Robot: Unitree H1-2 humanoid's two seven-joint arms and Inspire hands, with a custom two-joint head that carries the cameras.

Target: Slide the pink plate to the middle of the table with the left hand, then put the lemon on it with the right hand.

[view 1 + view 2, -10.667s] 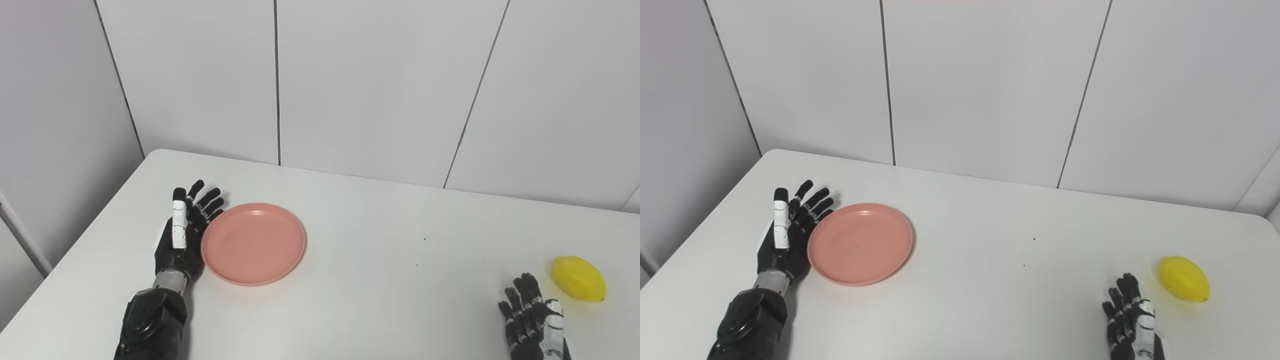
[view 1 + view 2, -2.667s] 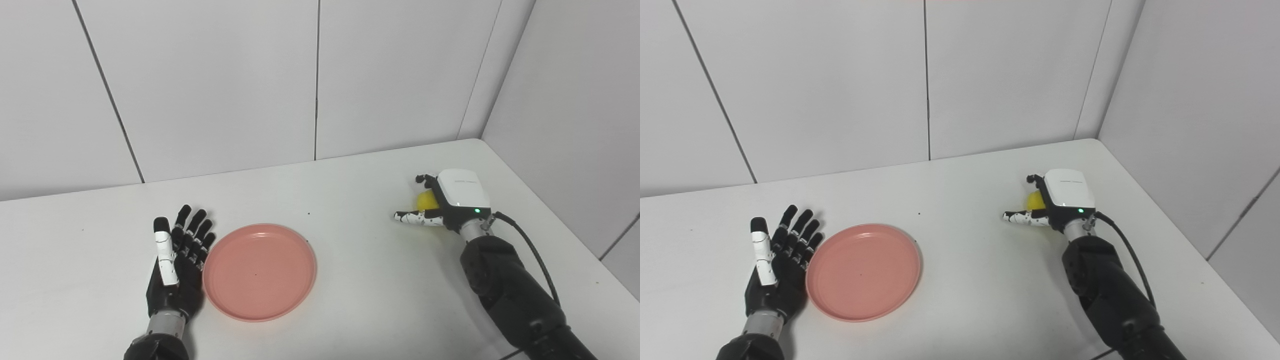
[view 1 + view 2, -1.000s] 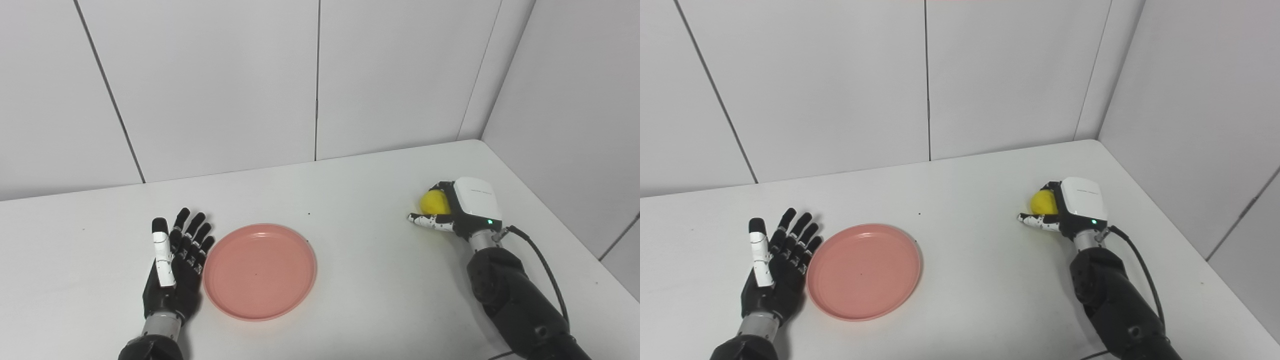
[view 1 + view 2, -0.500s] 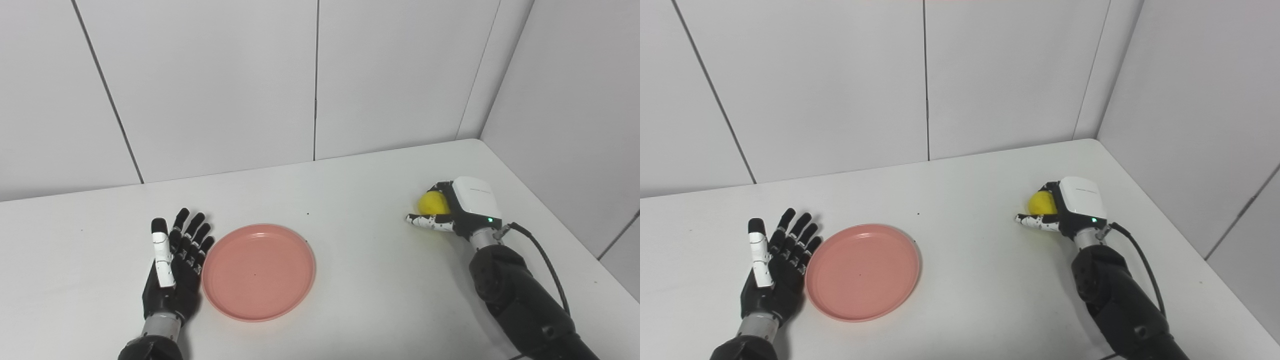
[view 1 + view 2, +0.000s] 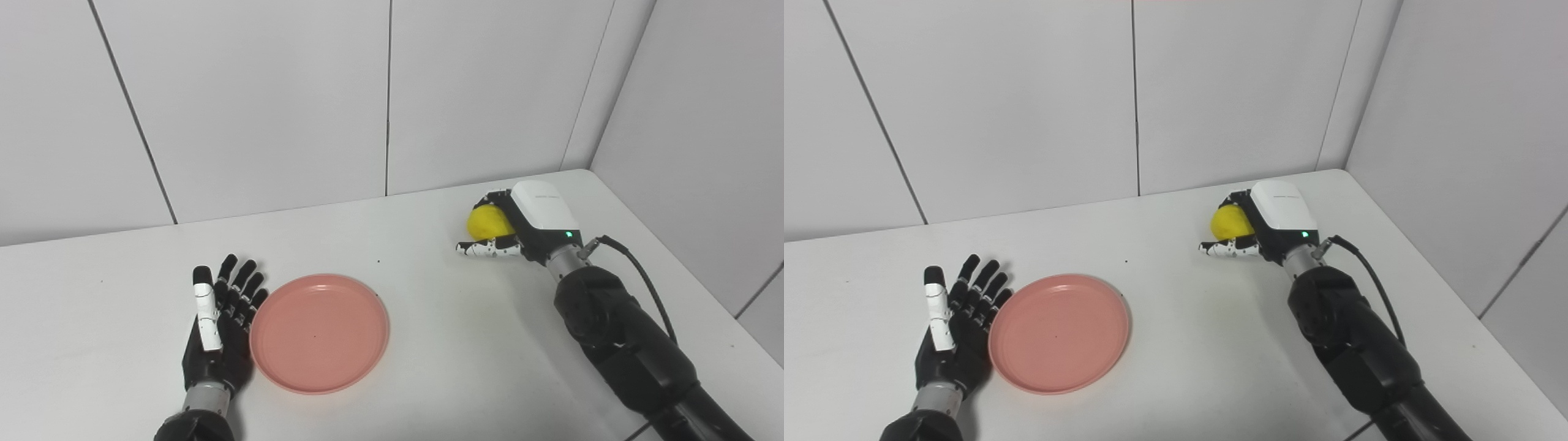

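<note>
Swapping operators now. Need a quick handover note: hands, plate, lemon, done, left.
Left hand: open, held just above the table, touching the plate's left rim.
Right hand: shut on the lemon, raised at the far right of the table.
Plate: empty, at about the table's middle.
Done: lemon grasped and lifted.
Left: carry the lemon to the plate and release; check first whether the plate counts as centred.
</note>
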